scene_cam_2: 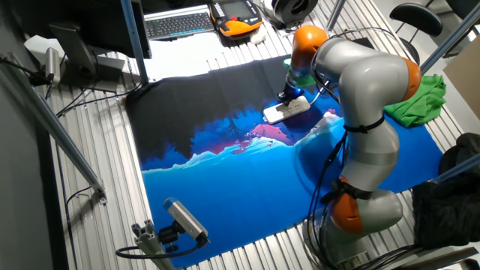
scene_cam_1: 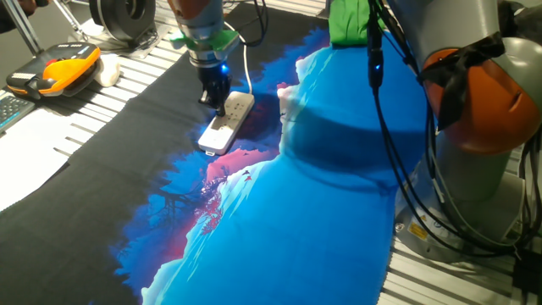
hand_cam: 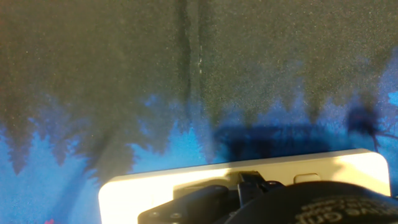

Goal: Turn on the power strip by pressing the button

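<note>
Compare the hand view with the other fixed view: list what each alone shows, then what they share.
Only the hand view: a close look at the power strip's white long edge, with dark gripper parts right over it; finger state is unclear.

Only the other fixed view: the whole arm, the green cloth, the keyboard, an orange device, and the strip's full length on the table.

Both: the power strip lying on the black and blue printed cloth, the gripper above it.

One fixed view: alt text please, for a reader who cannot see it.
The arm's pincer is down on the middle of a white power strip lying on a black, blue and pink cloth. An orange-and-black device sits at the table's far left.
</note>
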`<state>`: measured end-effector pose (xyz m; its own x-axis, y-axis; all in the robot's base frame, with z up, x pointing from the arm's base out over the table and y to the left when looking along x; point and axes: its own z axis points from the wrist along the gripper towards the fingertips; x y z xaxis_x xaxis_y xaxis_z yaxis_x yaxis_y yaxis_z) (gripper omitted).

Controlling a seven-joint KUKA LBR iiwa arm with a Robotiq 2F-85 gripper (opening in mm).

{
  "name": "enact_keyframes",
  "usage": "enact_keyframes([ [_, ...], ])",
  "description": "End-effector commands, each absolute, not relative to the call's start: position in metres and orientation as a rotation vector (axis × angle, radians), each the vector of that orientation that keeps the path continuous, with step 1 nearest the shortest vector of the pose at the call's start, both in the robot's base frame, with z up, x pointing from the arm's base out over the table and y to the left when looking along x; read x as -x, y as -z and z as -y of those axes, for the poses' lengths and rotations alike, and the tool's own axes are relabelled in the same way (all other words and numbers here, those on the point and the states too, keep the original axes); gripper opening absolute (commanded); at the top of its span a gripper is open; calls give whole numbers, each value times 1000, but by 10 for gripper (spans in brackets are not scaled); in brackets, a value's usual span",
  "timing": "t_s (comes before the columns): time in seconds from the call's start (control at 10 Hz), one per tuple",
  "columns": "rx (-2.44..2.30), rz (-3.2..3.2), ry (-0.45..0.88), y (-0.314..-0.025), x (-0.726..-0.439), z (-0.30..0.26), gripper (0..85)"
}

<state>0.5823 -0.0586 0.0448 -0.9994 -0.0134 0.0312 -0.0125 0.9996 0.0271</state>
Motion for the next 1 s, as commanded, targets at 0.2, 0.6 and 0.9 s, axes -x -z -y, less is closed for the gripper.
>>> enact_keyframes([
  [0.2,-19,3109,57,-33,-576,58,0],
  [0.6,-10,3112,57,-38,-575,57,0],
  [0.9,23,3066,69,-68,-575,51,0],
])
